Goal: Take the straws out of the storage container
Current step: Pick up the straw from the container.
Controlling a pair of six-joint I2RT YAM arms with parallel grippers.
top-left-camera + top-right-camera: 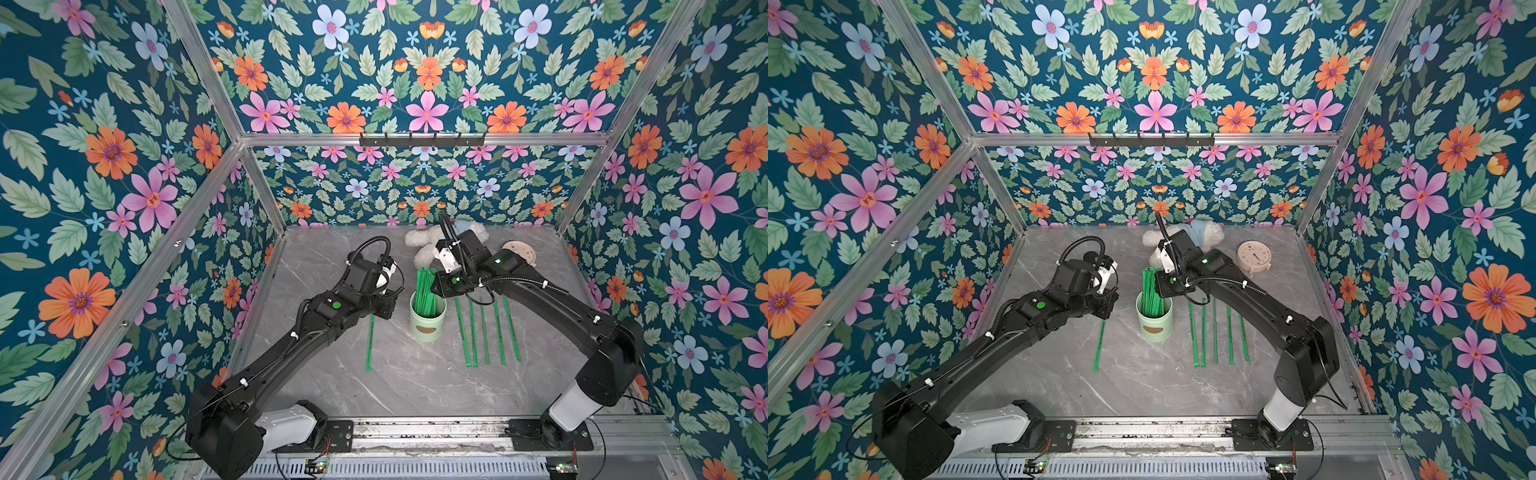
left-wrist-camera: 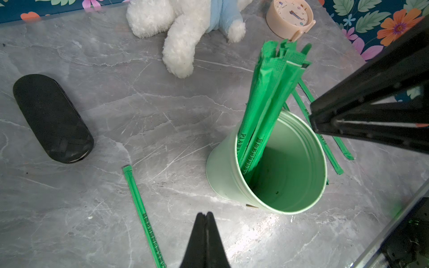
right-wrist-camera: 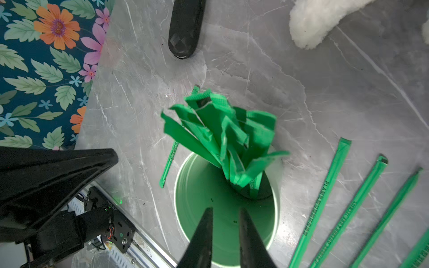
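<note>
Right pincer (image 3: pixel 226 210): jaws a little apart with nothing between them, tips poised over the open mouth of the storage container (image 3: pixel 199 185), just short of the bundle.
Left pincer (image 2: pixel 204 214): fingers pressed together and empty, high over the marble table (image 2: pixel 116 104) beside the cup.
Straws in the cup (image 3: pixel 222 134): a bunch of green paper-wrapped straws stands upright, leaning against one side of the rim, with the flattened wrapper ends fanned out above it.
Straws already out: five lie in a row on the table (image 1: pixel 499 332) on the right arm's side of the cup; one lies alone (image 1: pixel 370 345) on the left arm's side.
Storage container: pale mint tin (image 1: pixel 428 320), upright near the middle of the table, between the two arms.
Step in hand: my reading is a reach for the next straw, the task being partly done.
Next move: likely a short advance to the wrapper tops, a pinch on one straw alone, then a straight lift so the tin does not tip.
Hard to make out: the count left in the cup, since the wrappers overlap; both top views hide the right fingertips behind the wrist.
Bystanders: a white plush toy (image 2: pixel 185 23), a beige clock (image 2: pixel 290 16) and a black case (image 2: pixel 51 116), all well apart from the cup.
</note>
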